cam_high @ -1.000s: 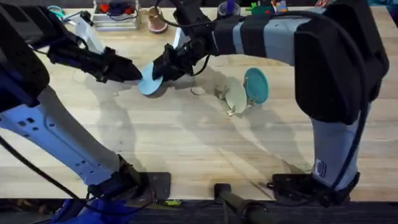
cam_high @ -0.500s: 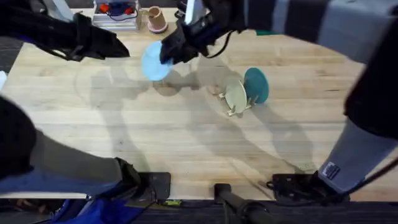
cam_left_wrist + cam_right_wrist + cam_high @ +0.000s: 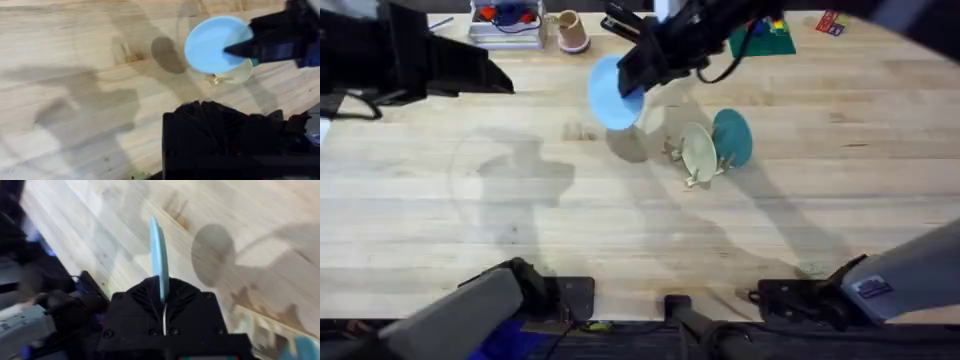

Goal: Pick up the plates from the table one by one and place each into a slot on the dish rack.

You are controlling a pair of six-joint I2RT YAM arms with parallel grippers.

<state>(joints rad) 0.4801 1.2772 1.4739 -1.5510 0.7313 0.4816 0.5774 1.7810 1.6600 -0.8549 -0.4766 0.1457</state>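
Right pincer (image 3: 632, 82) clamped on light blue plate (image 3: 611, 92); left pincer's state unclear.

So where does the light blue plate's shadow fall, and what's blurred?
Overhead: the light blue plate casts a round shadow on the table, so it's lifted. Right wrist: plate edge-on, background soft. Left wrist: the right gripper is smeared.

open table (image 3: 520, 220) left, dish rack (image 3: 692, 160) occupied
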